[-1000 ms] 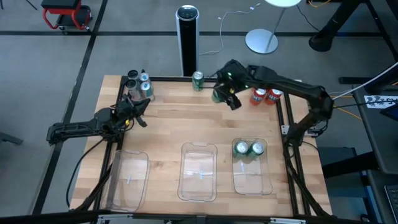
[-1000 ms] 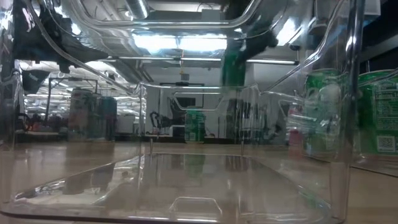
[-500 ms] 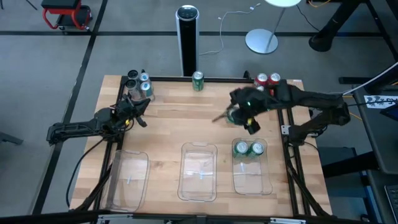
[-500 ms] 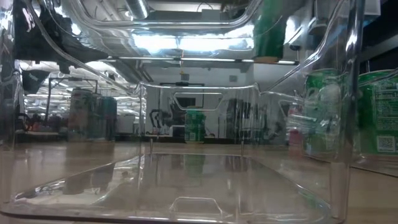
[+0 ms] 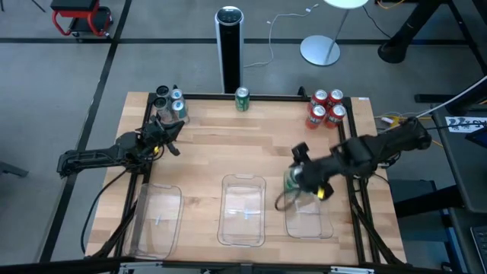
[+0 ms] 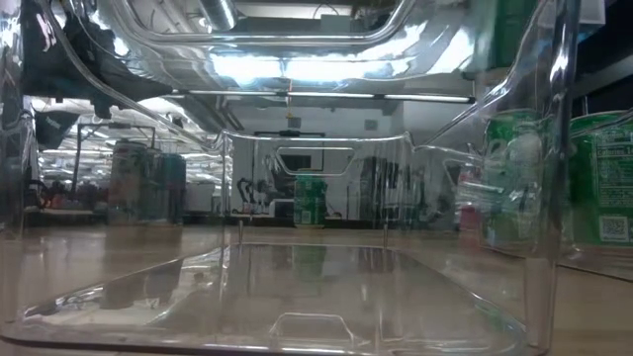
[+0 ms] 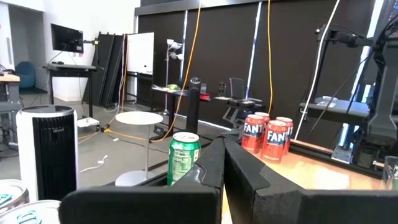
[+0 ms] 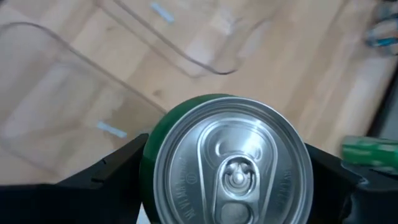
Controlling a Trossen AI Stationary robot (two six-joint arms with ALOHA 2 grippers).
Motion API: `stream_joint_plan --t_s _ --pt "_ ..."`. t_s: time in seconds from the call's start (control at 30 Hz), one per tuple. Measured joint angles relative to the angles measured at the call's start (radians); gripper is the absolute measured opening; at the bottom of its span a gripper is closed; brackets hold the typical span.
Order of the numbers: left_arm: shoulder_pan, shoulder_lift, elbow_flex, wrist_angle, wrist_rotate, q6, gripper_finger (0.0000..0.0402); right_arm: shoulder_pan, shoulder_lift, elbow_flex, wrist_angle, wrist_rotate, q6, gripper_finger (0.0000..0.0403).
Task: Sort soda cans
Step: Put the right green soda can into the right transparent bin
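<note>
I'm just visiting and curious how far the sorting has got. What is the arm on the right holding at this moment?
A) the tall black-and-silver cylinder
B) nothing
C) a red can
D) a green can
D: the right wrist view shows the right gripper closed around a green can with a silver top, and in the high view that gripper hangs over the right-hand clear tray.

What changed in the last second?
The right gripper carried a green can from the far edge, beside the red cans, down to the right tray, above the green cans already in it. It is still shut on the can. The left gripper, shut, stayed by the silver cans; the lone green can and other trays are unmoved.
</note>
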Motion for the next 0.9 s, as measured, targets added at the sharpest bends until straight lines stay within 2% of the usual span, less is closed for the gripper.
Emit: stream_joint_plan --t_s 0.5,0.73,0.9 --pt "0.000 0.000 0.000 0.007 0.000 0.002 0.0000 0.333 0.000 -0.115 0.002 0.146 0.479 0.0310" --pt "0.000 0.000 0.000 0.028 0.000 0.013 0.0000 0.432 0.000 -0.209 0.010 0.164 0.683 0.0310" --pt "0.000 0.000 0.000 0.034 0.000 0.027 0.0000 0.475 0.000 -0.294 0.035 0.170 0.772 0.0310"
